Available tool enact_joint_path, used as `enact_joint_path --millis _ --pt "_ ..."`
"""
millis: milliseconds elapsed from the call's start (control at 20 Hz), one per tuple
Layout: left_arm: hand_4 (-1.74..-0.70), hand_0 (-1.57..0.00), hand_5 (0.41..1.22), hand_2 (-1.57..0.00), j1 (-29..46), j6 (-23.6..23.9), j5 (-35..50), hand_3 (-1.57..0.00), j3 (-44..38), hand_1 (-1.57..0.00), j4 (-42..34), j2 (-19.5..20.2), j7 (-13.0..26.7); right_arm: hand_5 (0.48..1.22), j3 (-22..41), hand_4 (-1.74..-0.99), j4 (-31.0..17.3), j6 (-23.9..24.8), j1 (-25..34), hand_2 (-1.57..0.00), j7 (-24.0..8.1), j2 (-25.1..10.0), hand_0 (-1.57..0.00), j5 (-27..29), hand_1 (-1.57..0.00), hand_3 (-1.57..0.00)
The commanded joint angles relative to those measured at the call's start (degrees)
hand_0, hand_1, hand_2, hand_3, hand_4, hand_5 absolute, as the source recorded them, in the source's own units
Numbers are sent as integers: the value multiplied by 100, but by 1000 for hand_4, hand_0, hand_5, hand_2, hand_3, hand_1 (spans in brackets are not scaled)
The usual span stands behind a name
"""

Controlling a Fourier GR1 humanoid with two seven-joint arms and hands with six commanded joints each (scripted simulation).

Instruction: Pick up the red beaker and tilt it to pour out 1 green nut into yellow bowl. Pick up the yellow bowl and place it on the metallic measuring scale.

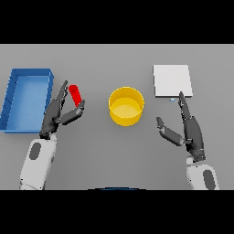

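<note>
The left hand [58, 112] is over the grey bench [100, 151], its fingers straight and spread, the thumb angled out toward the bowl side. The red beaker [76, 94] sits in the gap between those fingers and the thumb, standing upright. Whether the fingers touch it cannot be told; they are not curled round it. No nut can be made out in or near the beaker.

On the outer side of the left hand, just beside its fingers, lies a blue tray [13, 91] with raised walls.

The yellow bowl [126, 106] stands upright on the bench between the two hands, nearer the right thumb than the left one, and apart from both. Its inside shows only yellow; nothing else can be made out in it.

The right hand [188, 130] is over the bench too, fingers straight and relaxed, thumb held out toward the bowl, holding nothing. Just beyond its fingertips lies the scale [172, 81], a flat pale square plate with nothing on it. The longest fingertip reaches the scale's near edge, by a small light blue mark there.
</note>
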State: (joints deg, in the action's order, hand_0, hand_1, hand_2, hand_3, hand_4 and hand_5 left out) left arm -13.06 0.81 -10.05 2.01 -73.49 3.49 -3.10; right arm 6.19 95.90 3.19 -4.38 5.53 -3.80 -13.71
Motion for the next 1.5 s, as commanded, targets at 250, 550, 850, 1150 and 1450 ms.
enact_joint_path --millis 250,550,850,1150,1450 --pt "-1298 1 691 1 -611 36 -67 1 -134 1 829 24 -61 644 -103 -1272 -31 -23 20 1 -61 -42 1 113 1 1" --pt "-1289 1 683 1 -1102 47 -38 1 -252 1 1406 -32 -155 638 -44 -1265 47 -4 -47 1 -112 15 1 73 1 1" --pt "-1348 1 704 0 -1408 76 109 1 -440 1 1906 -166 -526 641 -66 -1261 47 19 -98 1 -72 -20 1 46 1 1" --pt "-1541 -844 997 -900 -1698 367 124 -838 -630 -874 2319 -283 -592 646 -77 -1256 102 2 -72 1 -113 -58 1 53 1 1" --pt "-1505 -1380 1162 -1395 -1686 303 -42 -1326 -483 -1388 2269 -304 -554 645 -84 -1257 125 -14 -132 1 -70 -75 1 69 1 1"
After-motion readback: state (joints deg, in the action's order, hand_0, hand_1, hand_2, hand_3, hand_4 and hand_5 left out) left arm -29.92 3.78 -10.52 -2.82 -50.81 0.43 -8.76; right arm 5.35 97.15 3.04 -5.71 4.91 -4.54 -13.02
